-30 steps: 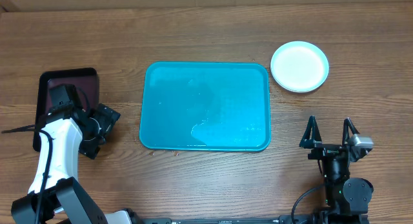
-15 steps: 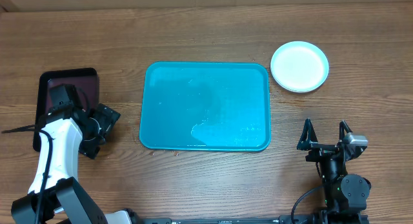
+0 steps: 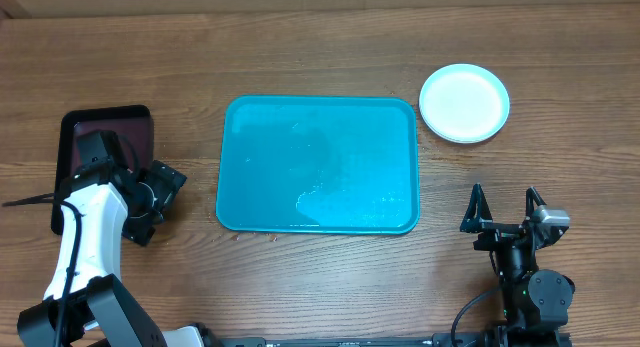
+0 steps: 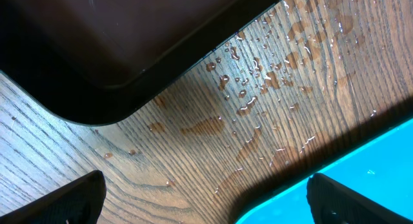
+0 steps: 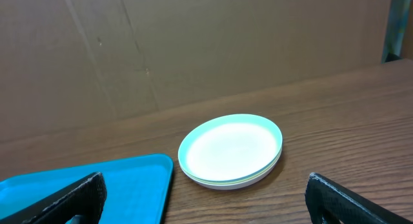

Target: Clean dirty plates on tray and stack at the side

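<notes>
The right claw is holding still, below-right of the tray, spread wide and empty; the left claw, left of the tray, is gaping too. The plates are sitting stacked off the tray's upper-right corner, suggesting the job is ending.

Left arm sits low and right arm higher, jaws spread wide.

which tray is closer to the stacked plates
The turquoise tray; the plates sit just off its corner. The dark tray lies well off its opposite side.
</notes>
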Motion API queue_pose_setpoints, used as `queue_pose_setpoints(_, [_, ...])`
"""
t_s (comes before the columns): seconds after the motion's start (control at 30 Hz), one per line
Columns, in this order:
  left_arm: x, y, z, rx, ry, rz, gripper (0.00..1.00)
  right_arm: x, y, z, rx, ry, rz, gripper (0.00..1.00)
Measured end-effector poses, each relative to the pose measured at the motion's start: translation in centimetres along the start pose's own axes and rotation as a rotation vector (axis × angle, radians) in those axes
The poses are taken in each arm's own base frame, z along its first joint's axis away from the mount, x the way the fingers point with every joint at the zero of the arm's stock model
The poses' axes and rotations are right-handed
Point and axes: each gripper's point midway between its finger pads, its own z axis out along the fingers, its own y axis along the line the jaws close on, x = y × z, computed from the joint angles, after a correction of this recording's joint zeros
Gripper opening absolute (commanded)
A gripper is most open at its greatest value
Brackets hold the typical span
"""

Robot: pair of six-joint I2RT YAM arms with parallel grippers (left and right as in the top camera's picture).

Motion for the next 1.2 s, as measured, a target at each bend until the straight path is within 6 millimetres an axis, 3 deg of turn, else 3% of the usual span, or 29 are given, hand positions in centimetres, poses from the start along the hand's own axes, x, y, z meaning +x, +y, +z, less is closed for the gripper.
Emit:
queue_pose_setpoints(0.17, [-0.1,0.1,0.0,-0.006,-0.005,0.0,1.0,0.0,0.0,0.0,0.0,0.0,0.0,1.0])
queue_pose_setpoints(0.47, [-1.0,2.3,-0.8,-0.122,-0.08,0.0,0.99,0.0,0.0,0.0,0.0,0.0,0.0,1.0])
queue_pose_setpoints(0.57, [-1.2,2.3,-3.1,-0.093,-0.144,0.001,1.0,0.0,0.0,0.0,0.0,0.0,0.0,1.0])
queue_pose_setpoints(0.73, [-2.0,0.9,-10.8,0.08,-0.395,0.033,1.0,0.0,0.0,0.0,0.0,0.001,0.0,1.0])
queue_pose_setpoints(0.9, [0.6,0.0,-17.8,0.246,-0.625,0.237,1.0,0.0,0.0,0.0,0.0,0.0,0.0,1.0])
queue_pose_setpoints(1.07, [4.6,-0.1,-19.5,0.365,-0.768,0.485,0.99,0.0,0.0,0.0,0.0,0.0,0.0,1.0])
queue_pose_setpoints(1.2, [5.4,-1.0,-19.4,0.479,-0.894,0.554,1.0,0.0,0.0,0.0,-0.001,0.0,0.0,1.0])
